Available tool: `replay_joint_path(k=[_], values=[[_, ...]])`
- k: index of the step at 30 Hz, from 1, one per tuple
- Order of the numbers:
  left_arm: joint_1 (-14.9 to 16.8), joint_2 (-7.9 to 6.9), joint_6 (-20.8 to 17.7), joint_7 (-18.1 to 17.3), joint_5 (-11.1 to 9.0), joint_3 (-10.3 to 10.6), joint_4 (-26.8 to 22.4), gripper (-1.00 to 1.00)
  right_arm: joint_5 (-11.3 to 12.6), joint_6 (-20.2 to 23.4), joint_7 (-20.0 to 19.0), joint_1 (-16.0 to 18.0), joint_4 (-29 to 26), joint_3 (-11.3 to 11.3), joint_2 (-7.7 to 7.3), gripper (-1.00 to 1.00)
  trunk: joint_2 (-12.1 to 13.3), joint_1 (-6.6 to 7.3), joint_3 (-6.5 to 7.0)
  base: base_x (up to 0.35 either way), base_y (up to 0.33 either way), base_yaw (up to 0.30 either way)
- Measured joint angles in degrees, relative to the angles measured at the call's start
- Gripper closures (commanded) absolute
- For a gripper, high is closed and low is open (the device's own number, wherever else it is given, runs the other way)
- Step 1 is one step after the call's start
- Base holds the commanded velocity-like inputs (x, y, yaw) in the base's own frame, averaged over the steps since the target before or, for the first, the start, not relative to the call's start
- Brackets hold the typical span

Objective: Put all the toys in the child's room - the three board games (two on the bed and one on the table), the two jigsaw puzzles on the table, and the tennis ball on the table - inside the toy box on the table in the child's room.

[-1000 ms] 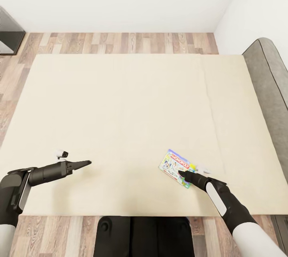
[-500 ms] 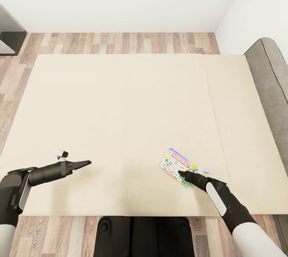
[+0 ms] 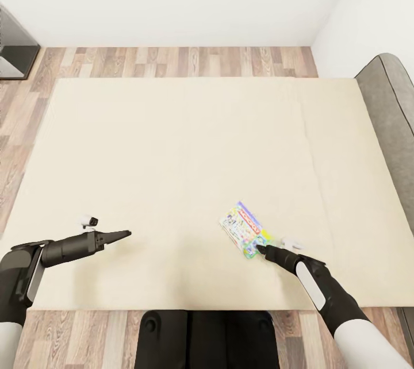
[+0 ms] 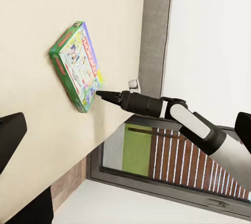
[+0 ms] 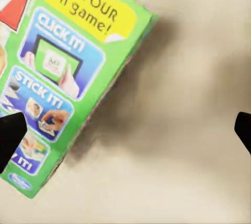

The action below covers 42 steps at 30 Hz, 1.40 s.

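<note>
While the right gripper reaches low over the bed, its dark fingers are spread wide, one tip showing at each edge of the right wrist view with nothing between them but beige mattress and the near green-edged corner of the thin, flat, white-and-blue printed board game. That box lies flat on the plain beige mattress of the bed, just ahead of the fingertips; from the head and left wrist views the tips look to be at its near edge, but whether they touch it I cannot tell. It is not gripped.

The left gripper hovers well apart from the box over bare mattress, holding nothing; its fingers are spread wide, one at each edge of the left wrist view.

Beyond the bed are the grey padded headboard and the wood-plank floor.

As a judgement, the task is at an early stage: this game is not yet picked up, and must be carried to the toy box.
</note>
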State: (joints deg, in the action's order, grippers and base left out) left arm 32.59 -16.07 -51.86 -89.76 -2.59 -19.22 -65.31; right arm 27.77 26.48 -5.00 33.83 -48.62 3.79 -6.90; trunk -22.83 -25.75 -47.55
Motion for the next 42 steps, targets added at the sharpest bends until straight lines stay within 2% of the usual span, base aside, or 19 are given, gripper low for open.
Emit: replay_joint_path(k=[31, 35, 42], values=[[0.0, -0.10, 0.0, 0.0, -0.1, -0.1, 0.0, -1.00, 0.0, 0.1, 0.1, 0.1, -0.3, 0.0, 0.25, -1.00, 0.0, 0.00, 0.00, -0.001, 0.008, 0.000], [0.0, -0.24, 0.0, 0.0, -0.1, -0.2, 0.0, -1.00, 0.0, 0.6, 0.3, 1.2, -0.5, -0.1, 0.60, -1.00, 0.0, 0.00, 0.00, 0.000, 0.000, 0.000], [0.0, -0.34, 0.0, 0.0, -0.1, -0.3, 0.1, -1.00, 0.3, 7.5, 1.2, 7.1, -1.5, -0.1, 0.90, -1.00, 0.0, 0.00, 0.00, 0.000, 0.000, 0.000]])
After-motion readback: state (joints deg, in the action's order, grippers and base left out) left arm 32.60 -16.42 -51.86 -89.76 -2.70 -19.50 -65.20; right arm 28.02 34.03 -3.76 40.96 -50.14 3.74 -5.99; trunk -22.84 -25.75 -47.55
